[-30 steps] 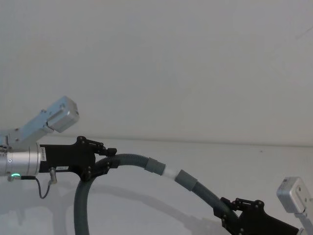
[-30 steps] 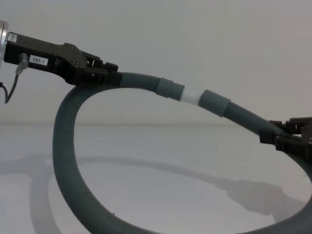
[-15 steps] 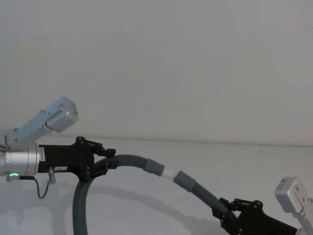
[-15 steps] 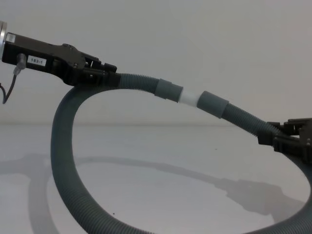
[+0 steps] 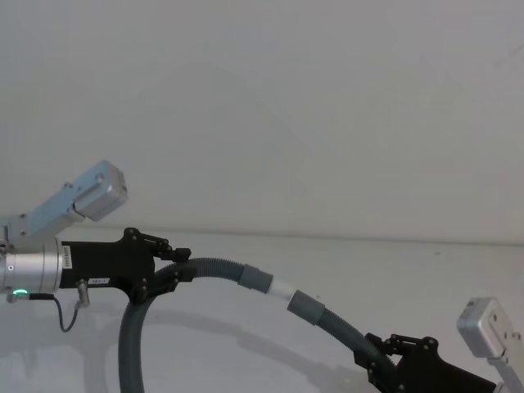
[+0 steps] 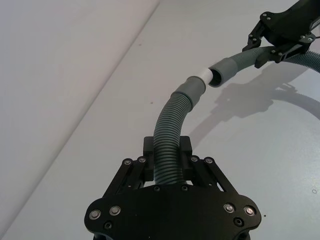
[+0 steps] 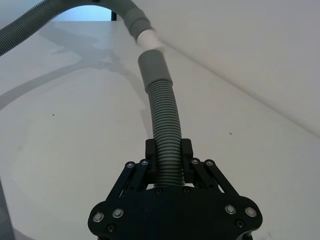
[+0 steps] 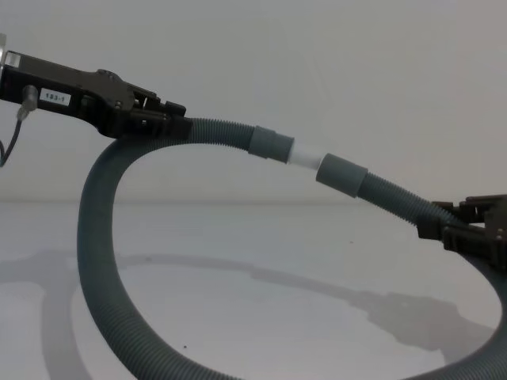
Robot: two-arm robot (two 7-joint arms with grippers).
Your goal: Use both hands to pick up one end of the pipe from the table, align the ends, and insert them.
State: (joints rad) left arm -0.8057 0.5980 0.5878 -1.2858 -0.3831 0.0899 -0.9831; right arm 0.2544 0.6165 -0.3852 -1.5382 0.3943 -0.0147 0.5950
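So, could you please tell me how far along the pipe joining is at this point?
Done: both ends are off the table; the left claw and right claw each grip the pipe behind a cuff. In hand: the white tip is lined up with the plain cuff and sits at or just inside its mouth. Left: pushing it fully home; white is still exposed between the cuffs.

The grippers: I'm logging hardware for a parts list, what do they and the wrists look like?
Left gripper and right gripper: black plastic bodies with linkage jaws and silver screw heads. The left has a silver cylindrical wrist with a green ring, a small white label, a thin black cable and a grey boxy module behind; a similar module sits by the right.
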